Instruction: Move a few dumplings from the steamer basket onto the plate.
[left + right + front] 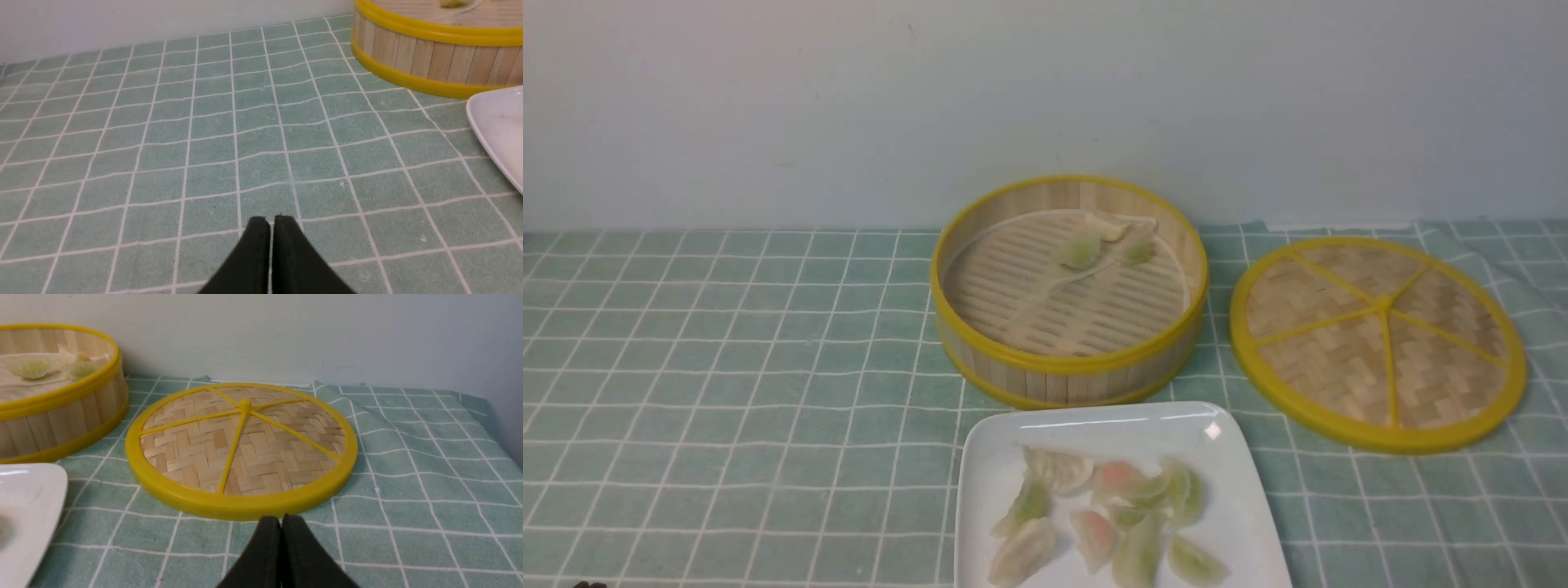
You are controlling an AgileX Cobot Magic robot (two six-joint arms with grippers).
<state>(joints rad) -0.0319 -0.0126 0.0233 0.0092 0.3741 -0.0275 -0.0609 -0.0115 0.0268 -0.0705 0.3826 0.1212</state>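
closed left fingers [261, 237], steamer basket [433, 61], plate [496, 122]

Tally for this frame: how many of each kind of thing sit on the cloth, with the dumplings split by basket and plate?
dumplings in the steamer basket: 3
dumplings on the plate: about 9 (they overlap, so the count is not exact)
steamer basket: 1
plate: 1
lid: 1
Total: about 15
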